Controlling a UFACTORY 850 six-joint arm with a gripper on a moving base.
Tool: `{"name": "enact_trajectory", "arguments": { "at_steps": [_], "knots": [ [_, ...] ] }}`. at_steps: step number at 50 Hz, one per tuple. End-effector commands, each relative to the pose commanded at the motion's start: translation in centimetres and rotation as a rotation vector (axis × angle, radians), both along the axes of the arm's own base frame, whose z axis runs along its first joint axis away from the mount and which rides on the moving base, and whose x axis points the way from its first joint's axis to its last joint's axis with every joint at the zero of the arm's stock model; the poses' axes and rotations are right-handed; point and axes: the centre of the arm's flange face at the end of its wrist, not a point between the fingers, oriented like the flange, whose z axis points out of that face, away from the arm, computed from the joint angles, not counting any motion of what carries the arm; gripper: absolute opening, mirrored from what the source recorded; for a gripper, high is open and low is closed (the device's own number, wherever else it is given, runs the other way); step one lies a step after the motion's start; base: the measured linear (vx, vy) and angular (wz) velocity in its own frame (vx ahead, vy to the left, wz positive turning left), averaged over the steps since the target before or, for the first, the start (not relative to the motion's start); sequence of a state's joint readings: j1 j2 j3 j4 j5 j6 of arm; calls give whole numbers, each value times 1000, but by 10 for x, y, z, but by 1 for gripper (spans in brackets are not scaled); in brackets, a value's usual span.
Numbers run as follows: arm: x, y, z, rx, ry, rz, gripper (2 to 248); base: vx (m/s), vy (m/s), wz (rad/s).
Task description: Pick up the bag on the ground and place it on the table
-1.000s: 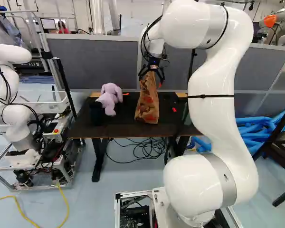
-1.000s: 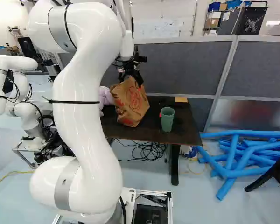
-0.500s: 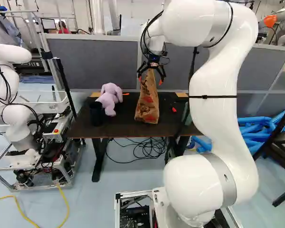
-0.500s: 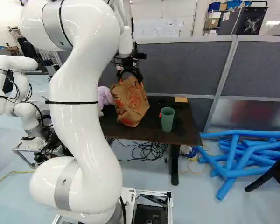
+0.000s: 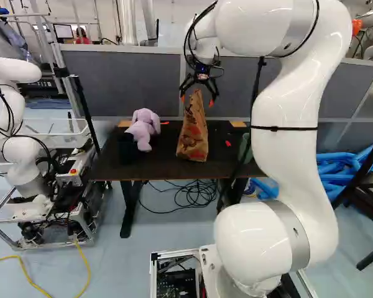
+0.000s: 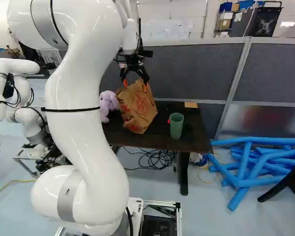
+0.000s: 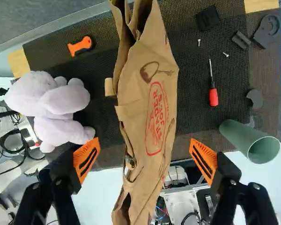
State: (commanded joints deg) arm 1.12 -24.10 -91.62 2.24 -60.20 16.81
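My gripper (image 5: 199,100) hangs over the top of the brown paper bag (image 5: 193,138) in the left base view. The bag stands upright on the dark table (image 5: 112,166), near its middle. In the wrist view my gripper (image 7: 144,154) has its orange fingers wide apart, one on each side of the bag (image 7: 147,93), with a gap between each finger and the paper. In the right base view the bag (image 6: 138,109) leans slightly, its upper edge just below the fingers.
A lilac plush toy (image 7: 51,108) lies beside the bag. On the bag's other side are a green cup (image 6: 176,125), a screwdriver (image 7: 213,91) and small black parts. A grey partition (image 6: 187,69) stands behind the table. Another robot (image 5: 18,130) is at the far left.
The fingers have spread apart and let go of the bag's top. My arm has risen and drawn back slightly, while the bag stays standing on the table. The base has not moved.
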Motion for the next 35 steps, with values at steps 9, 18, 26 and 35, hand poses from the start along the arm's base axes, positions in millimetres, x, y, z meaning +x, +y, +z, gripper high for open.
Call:
{"name": "enact_trajectory", "arguments": {
  "at_steps": [9,18,26,35],
  "knots": [
    [-9,0,13,0,25,2,247,0,0,0],
    [-20,0,27,0,57,4,247,0,0,0],
    [-29,0,39,0,87,6,247,0,0,0],
    [-41,0,53,0,120,8,247,0,0,0]
  ]
}}
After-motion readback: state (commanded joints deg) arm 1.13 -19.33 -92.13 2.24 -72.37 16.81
